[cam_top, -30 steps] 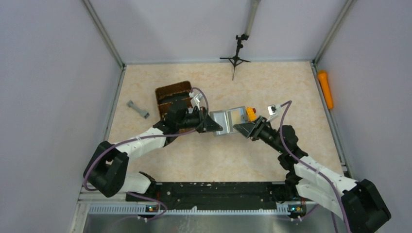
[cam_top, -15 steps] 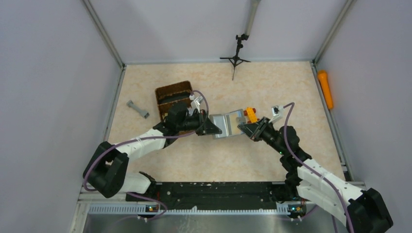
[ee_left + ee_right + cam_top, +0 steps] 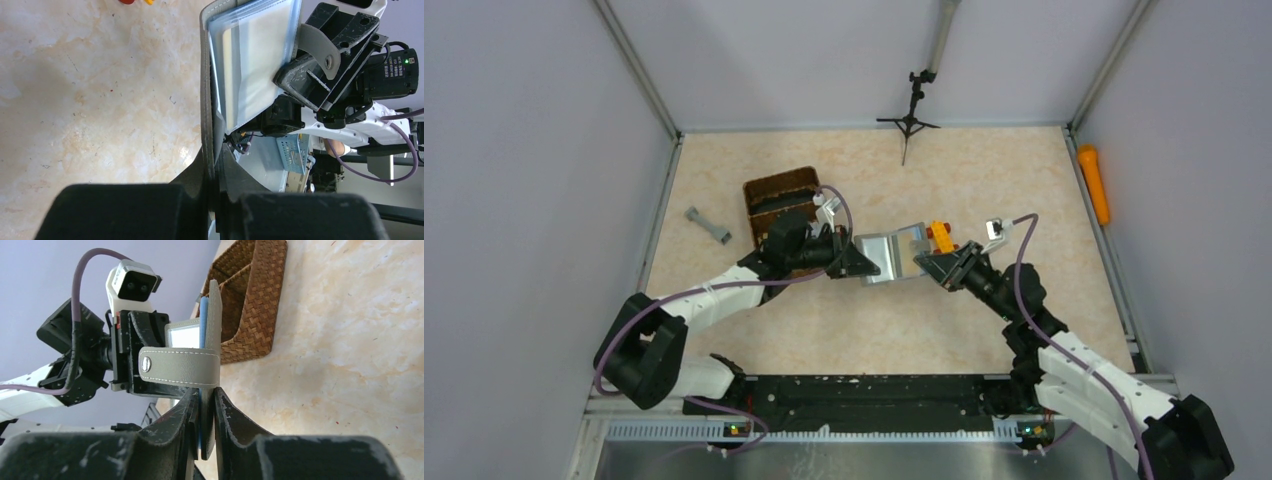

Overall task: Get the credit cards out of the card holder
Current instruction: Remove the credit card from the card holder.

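The card holder [image 3: 889,255] is held spread open between the two arms, apparently lifted off the worktop [image 3: 984,180]. The left gripper [image 3: 862,262] has its jaws pinching one cover edge, and the right gripper [image 3: 927,264] has its jaws pinching the opposite cover. The credit cards [image 3: 231,60] show only as pale faces inside the clear pockets and none lies outside, so opening is judged complete and extraction not yet begun.

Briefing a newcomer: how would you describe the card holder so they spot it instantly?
On the marbled table, find where both arms meet. The card holder is held open between the left gripper and right gripper: flat and grey, unlike the brown wicker basket and orange toy brick.
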`<move>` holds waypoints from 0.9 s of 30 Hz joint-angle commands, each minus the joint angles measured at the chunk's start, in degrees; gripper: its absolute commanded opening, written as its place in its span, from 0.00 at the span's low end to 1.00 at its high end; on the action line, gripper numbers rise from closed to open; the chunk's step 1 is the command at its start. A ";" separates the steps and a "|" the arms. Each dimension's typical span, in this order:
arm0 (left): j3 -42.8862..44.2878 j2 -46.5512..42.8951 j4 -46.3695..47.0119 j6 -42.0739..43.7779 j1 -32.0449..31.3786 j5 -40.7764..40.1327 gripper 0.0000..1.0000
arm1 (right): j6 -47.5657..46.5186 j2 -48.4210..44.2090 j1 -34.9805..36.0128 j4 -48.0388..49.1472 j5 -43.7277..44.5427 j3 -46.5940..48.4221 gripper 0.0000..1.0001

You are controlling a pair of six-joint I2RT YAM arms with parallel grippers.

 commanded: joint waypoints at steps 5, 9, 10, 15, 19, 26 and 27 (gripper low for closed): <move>-0.36 -2.23 1.99 0.80 -0.06 1.32 0.00 | 2.25 -0.31 0.27 7.04 -1.33 -0.60 0.18; -0.44 -2.37 1.94 0.78 -0.11 1.36 0.00 | 2.11 -0.09 0.27 6.88 -1.76 -0.34 0.19; -0.46 -2.48 1.97 0.75 -0.07 1.41 0.00 | 2.01 -0.06 0.27 6.96 -2.01 -0.32 0.20; -0.71 -2.66 2.56 0.26 -0.06 1.46 0.00 | 2.33 0.21 0.27 7.21 -2.36 -0.31 0.26; -0.68 -2.93 2.80 0.27 -0.06 1.54 0.00 | 2.20 0.60 0.31 6.81 -2.32 -0.14 0.20; -0.78 -3.42 3.18 0.30 -0.06 1.86 0.00 | 0.70 4.80 0.28 3.88 -3.92 2.19 0.07; -0.79 -3.33 3.24 0.35 -0.08 2.01 0.00 | 0.69 5.45 0.27 4.60 -4.48 2.33 0.06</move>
